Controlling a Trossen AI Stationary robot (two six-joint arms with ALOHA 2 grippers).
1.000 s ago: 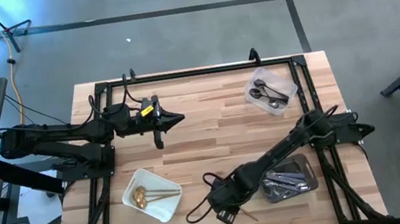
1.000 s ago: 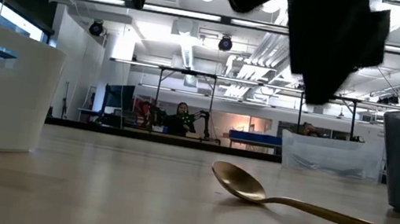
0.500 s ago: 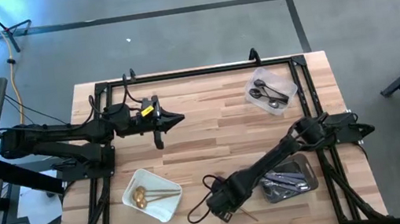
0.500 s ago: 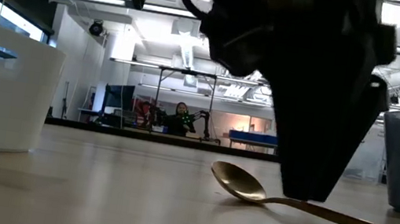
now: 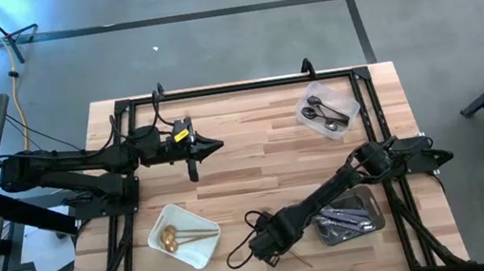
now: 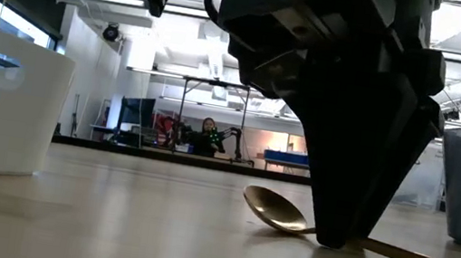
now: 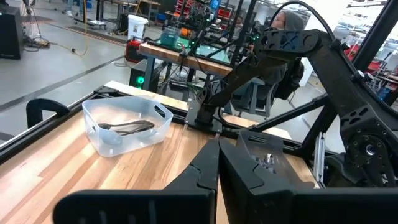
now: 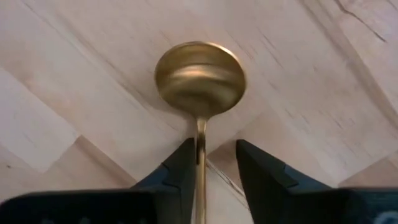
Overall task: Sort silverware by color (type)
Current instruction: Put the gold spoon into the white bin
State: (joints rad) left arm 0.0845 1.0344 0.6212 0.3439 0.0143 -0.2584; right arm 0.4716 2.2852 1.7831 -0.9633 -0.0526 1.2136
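Note:
A gold spoon (image 8: 200,78) lies flat on the wooden table near its near edge, also seen in the low view (image 6: 278,211). My right gripper (image 8: 214,149) is open and points down over it (image 5: 269,250), one finger on each side of the handle just behind the bowl; its tips reach the table (image 6: 335,241). My left gripper (image 5: 210,145) is shut (image 7: 217,152) and hovers over the table's far left part. Other gold spoons (image 5: 172,236) lie in a white tray. My right gripper comes at the spoon from above, pointing down, its fingers across the handle's neck (image 8: 200,134) just behind the bowl. The handle lies close beside one finger (image 8: 183,165) with a gap to the other. Whether that finger touches it I cannot tell. The spoon lies flat on the table.
A white tray (image 5: 203,250) sits at the near left. A clear tray (image 5: 311,117) with dark spoons stands at the far right, also in the left wrist view (image 7: 127,127). A dark tray (image 5: 374,220) with silver utensils is at the near right. Black frame rails edge the table.
My right gripper has come down from above the gold spoon until its fingertips stand at the table on either side of the handle, shifting slightly. The spoon has stayed where it was.

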